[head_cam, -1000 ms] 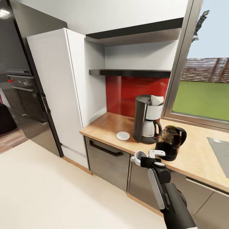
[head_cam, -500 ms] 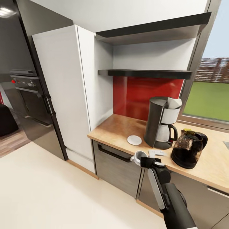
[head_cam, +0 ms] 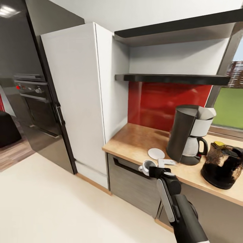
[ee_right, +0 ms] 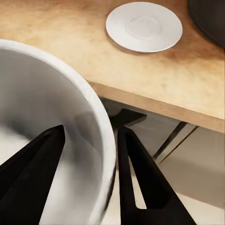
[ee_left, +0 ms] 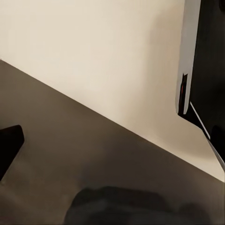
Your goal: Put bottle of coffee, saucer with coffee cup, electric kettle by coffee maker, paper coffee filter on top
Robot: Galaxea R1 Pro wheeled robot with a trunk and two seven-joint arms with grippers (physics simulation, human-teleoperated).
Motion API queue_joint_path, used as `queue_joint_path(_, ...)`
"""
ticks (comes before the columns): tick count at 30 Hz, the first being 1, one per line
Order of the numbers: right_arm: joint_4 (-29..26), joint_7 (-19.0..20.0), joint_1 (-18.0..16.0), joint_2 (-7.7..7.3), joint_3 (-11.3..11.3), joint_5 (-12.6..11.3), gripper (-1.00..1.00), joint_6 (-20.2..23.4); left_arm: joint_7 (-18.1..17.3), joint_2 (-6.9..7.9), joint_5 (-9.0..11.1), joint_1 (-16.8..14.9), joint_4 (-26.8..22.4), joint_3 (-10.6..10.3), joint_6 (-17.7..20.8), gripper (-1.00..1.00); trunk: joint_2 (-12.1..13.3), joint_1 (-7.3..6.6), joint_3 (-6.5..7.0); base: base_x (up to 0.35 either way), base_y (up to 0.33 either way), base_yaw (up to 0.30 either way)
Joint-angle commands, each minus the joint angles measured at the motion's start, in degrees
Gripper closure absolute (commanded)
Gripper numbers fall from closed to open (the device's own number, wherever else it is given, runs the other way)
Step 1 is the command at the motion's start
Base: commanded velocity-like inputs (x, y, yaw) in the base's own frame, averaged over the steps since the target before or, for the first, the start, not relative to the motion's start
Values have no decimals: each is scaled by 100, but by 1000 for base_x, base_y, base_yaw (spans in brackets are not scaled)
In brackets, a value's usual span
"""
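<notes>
Wooden surface (head_cam: 135, 140) carries the saucer (head_cam: 156, 153) just ahead of the right pincer (head_cam: 152, 167), which is clamped on the coffee cup (head_cam: 146, 166) wall, short of the edge.

in the head view we see our right arm (head_cam: 179, 206) as a chain of rounded black segments, glossy, with a long pale grey strip inset along the upper face of the forearm. a grey disc caps the wrist joint, and a white block sits at the far end by the right gripper (head_cam: 151, 168). in the right wrist view its fingers (ee_right: 140, 187) are matte black, flat and tapering, one with a narrow slot cut through it.
</notes>
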Motion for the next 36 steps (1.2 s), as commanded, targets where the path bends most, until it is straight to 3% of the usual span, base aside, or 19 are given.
queue_joint_path(1,-5,-55,-4,1,5,-58,100,16,18,1,-54,-5,13,28,-33,-100,-10,5,-10,187,298,0)
queue_joint_path(12,-5,-55,-5,1,5,-59,100,16,19,5,-54,-5,13,30,-36,-100,-10,5,-10,187,298,-67)
queue_joint_path(36,30,-55,-5,1,3,-55,100,16,19,4,-54,-5,13,36,-38,-100,-10,5,-10,173,293,-293)
